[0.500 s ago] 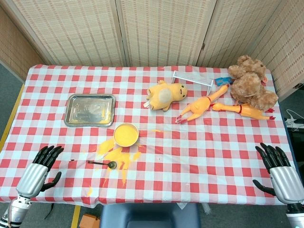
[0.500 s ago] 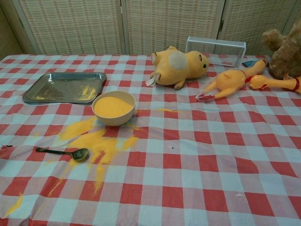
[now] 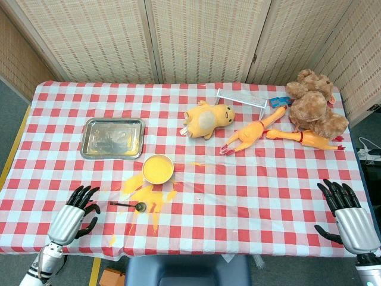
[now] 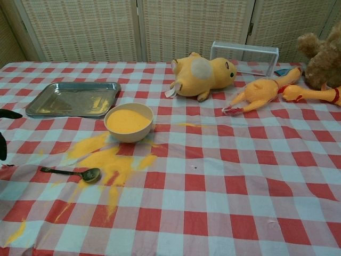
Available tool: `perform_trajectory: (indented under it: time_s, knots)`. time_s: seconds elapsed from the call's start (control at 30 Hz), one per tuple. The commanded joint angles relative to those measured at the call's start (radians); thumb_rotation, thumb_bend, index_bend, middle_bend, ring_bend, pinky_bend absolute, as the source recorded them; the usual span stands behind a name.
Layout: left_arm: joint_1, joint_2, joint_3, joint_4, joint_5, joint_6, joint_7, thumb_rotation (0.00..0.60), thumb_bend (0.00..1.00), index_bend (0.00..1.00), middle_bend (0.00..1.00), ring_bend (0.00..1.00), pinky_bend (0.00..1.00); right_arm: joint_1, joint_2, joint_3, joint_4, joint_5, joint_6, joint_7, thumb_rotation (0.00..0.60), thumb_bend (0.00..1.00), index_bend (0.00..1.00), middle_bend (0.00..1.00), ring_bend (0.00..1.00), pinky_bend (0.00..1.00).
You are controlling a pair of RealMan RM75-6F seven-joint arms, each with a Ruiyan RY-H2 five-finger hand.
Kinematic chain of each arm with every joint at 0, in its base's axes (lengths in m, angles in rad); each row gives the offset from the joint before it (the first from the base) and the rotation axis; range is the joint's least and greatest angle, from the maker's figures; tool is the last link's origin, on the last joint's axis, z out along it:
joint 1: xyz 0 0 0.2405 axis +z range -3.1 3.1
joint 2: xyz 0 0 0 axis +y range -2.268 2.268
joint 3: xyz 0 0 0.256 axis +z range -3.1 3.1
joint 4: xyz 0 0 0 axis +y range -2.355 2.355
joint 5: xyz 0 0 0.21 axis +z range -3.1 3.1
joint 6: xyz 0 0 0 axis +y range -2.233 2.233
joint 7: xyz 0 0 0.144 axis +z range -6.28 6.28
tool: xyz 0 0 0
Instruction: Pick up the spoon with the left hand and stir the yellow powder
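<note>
Checkered table (image 3: 250,196): left hand (image 3: 74,215) moved nearer spoon (image 3: 127,205), fingers apart, empty; right hand (image 3: 348,214) likewise apart.

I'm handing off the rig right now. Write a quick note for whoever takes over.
Left hand: open, holding nothing, just left of the spoon's handle.
Right hand: open, idle at the table's right edge.
Spoon lies flat on the cloth beside spilled powder, in front of the bowl of yellow powder.
Done: nothing grasped yet.
Left: grip the spoon by the handle, lift it, stir the powder in the bowl.
</note>
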Motion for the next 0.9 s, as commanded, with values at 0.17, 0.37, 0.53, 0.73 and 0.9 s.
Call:
perform_trajectory:
  time_s: [0.17, 0.37, 0.53, 0.73, 0.9]
  knots:
    - [-0.043, -0.082, -0.035, 0.017, -0.059, -0.086, 0.150, 0.600, 0.47, 0.44, 0.06, 0.00, 0.01, 0.004, -0.003, 0.006, 0.000, 0.015, -0.008, -0.005, 0.600, 0.07, 0.00, 0.00, 0.00, 0.00]
    - [-0.065, -0.110, -0.045, 0.004, -0.075, -0.119, 0.227, 0.600, 0.47, 0.36, 0.02, 0.00, 0.00, 0.005, -0.004, 0.007, 0.000, 0.020, -0.013, -0.010, 0.600, 0.07, 0.00, 0.00, 0.00, 0.00]
    - [-0.096, -0.168, -0.050, 0.026, -0.069, -0.144, 0.285, 0.600, 0.47, 0.38, 0.01, 0.00, 0.00, 0.004, -0.005, 0.006, -0.001, 0.020, -0.012, -0.015, 0.600, 0.07, 0.00, 0.00, 0.00, 0.00]
    - [-0.112, -0.229, -0.054, 0.079, -0.065, -0.139, 0.313, 0.600, 0.48, 0.42, 0.02, 0.00, 0.00, 0.004, -0.006, 0.008, -0.001, 0.025, -0.011, -0.016, 0.600, 0.07, 0.00, 0.00, 0.00, 0.00]
    - [-0.121, -0.261, -0.051, 0.117, -0.054, -0.125, 0.310, 0.600, 0.47, 0.44, 0.03, 0.00, 0.00, 0.004, -0.006, 0.008, 0.000, 0.028, -0.012, -0.018, 0.600, 0.07, 0.00, 0.00, 0.00, 0.00]
